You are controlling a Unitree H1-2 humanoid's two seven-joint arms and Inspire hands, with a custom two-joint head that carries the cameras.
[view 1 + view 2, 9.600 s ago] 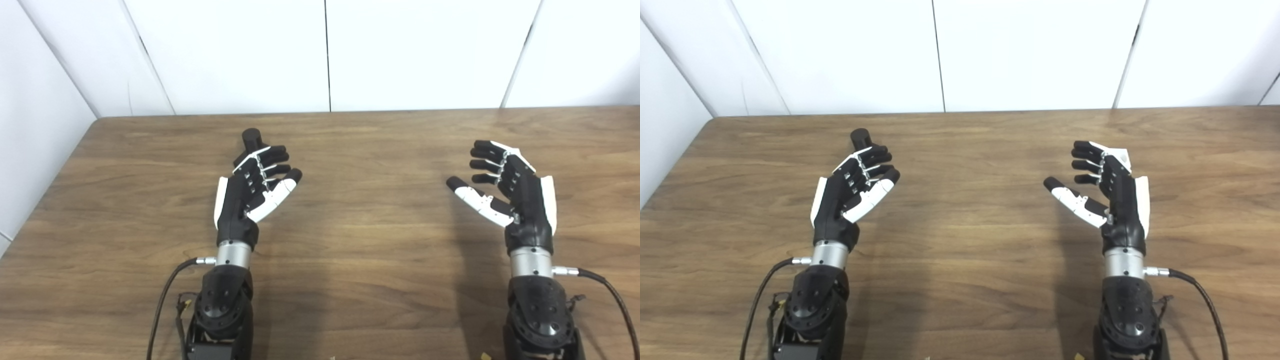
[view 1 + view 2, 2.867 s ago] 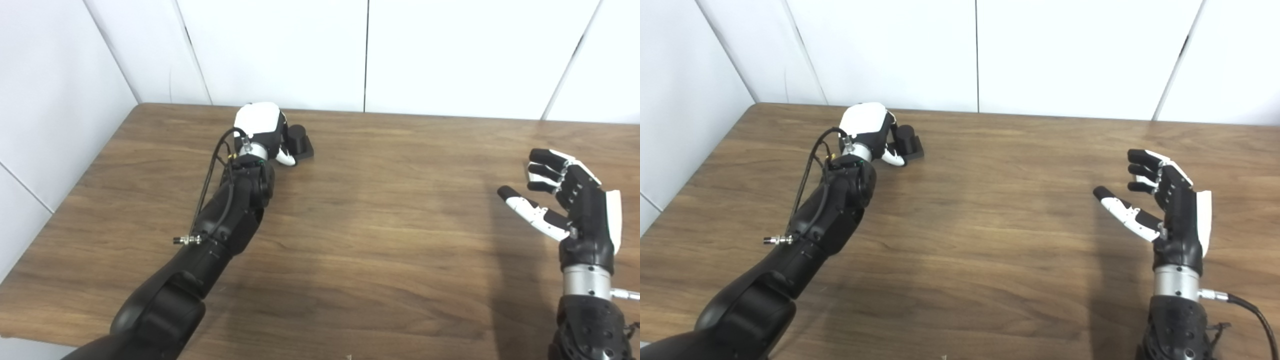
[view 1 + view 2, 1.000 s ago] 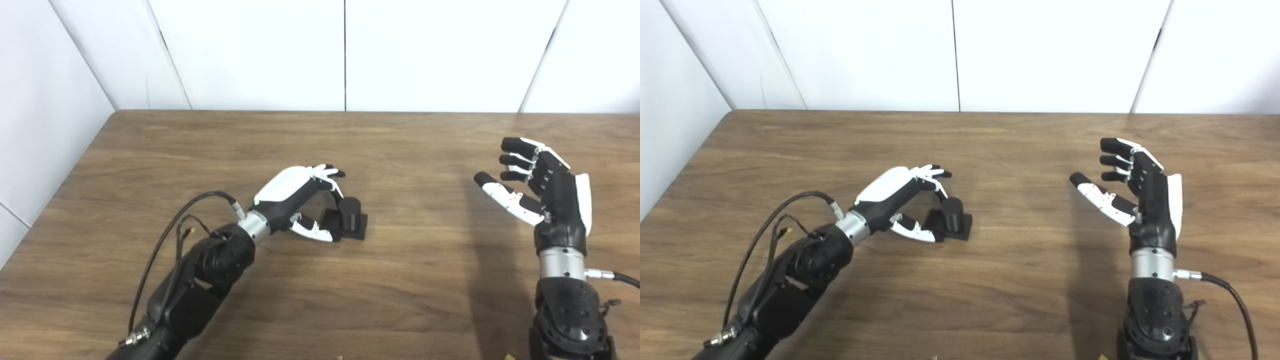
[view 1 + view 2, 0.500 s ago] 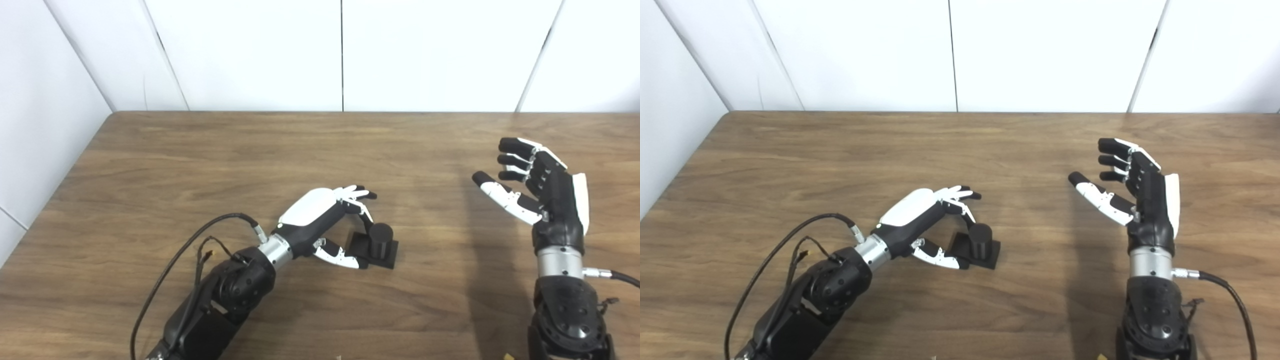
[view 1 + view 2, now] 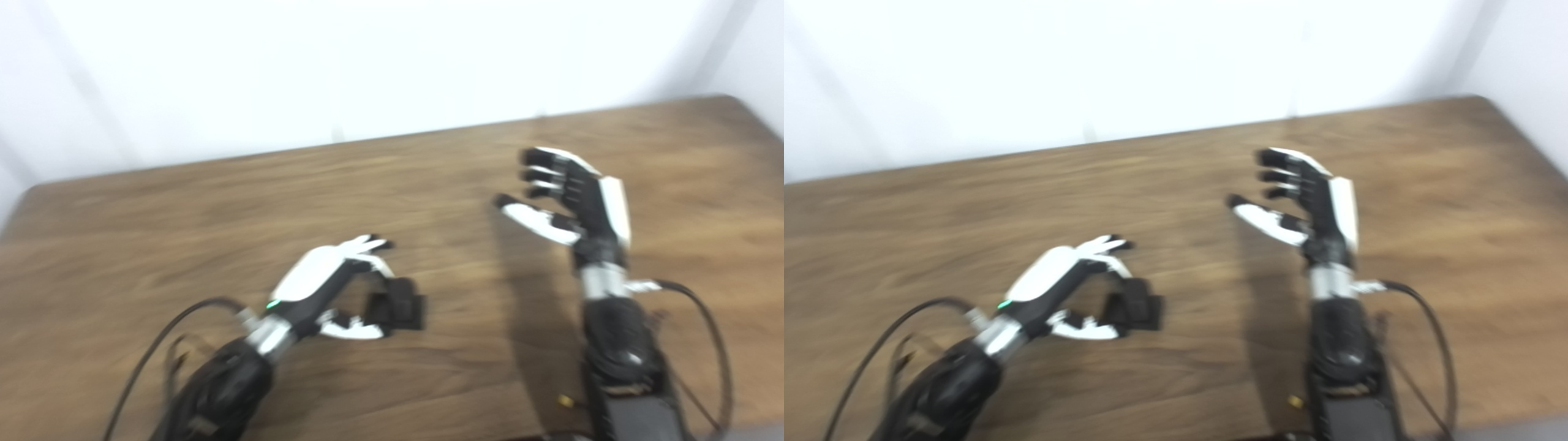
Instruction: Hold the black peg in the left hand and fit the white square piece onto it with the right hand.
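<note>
Two hands in left eye view, blurred. Left hand (image 5: 331, 288) pinches black peg (image 5: 398, 304), base resting on worktop (image 5: 184, 214) near centre. Right hand (image 5: 569, 196) spread, empty, raised well apart. Step: peg hold done, judged. White square piece not in sight; next move calls for finding it.

Right eye view: same layout. Peg dark, short post on flat base; detail too smeared.

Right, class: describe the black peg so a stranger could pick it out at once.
Start at the wooden table and follow the left hand to its fingertips. The black peg sits there, a dark block, blurred, against the fingers. It is the only loose thing in sight on the table.
</note>
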